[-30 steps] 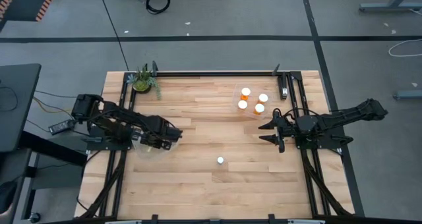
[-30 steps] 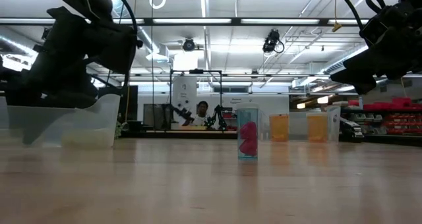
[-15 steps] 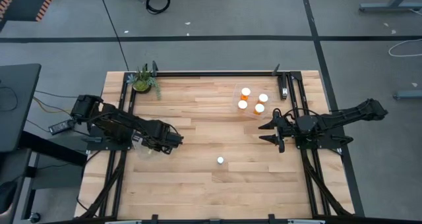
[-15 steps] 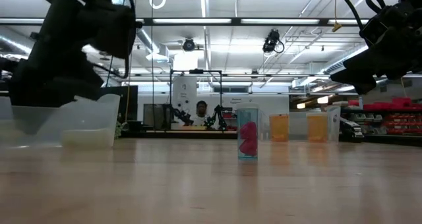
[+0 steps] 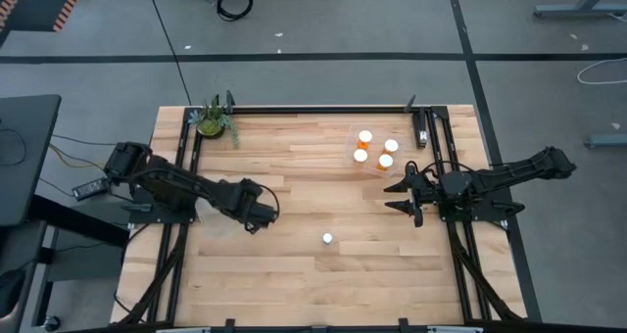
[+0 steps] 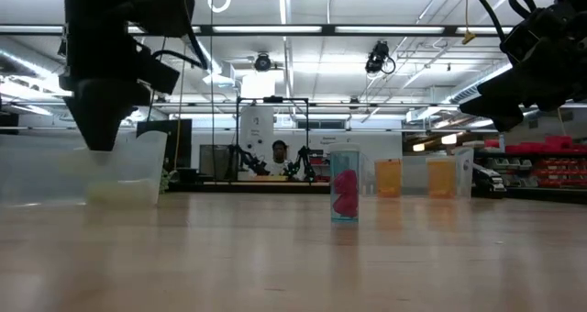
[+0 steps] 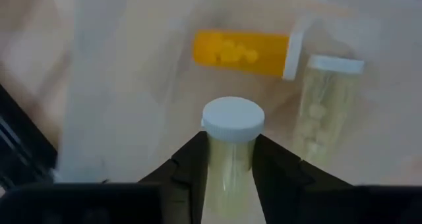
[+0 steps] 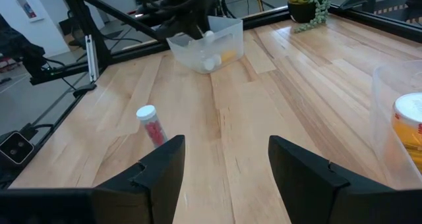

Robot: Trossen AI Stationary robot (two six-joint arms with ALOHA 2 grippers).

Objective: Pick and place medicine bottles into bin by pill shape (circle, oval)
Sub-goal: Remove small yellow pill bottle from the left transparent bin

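My left gripper (image 5: pixel 260 215) hangs over the clear left bin (image 6: pixel 138 165), fingers pointing down, shut on a pale bottle with a white cap (image 7: pixel 232 115). In the bin lie an orange bottle (image 7: pixel 241 53) and a clear bottle (image 7: pixel 326 99), both on their sides. A lone bottle with pink pills (image 5: pixel 327 239) stands upright on its base at mid-table. Several orange bottles (image 5: pixel 377 149) stand in the clear right bin (image 8: pixel 389 112). My right gripper (image 5: pixel 400 196) waits open at the table's right side, above the wood. My left gripper pinches the pale bottle's body (image 7: pixel 227 165) just below the white cap, one finger (image 7: pixel 191 165) on each side. The fingers come from above, pointing steeply down. The capped end sticks out past the fingertips, and the bottle hangs clear above the bin's floor.
A small potted plant (image 5: pixel 214 118) stands at the far left corner. Black frame rails (image 5: pixel 323 109) run along the far, left and right edges. Bare wood (image 5: pixel 323 284) lies around and in front of the lone pink-pill bottle.
My left gripper has moved toward the table's right edge and risen. It has rolled from a slanting pose until its fingers point almost straight down over the left bin.
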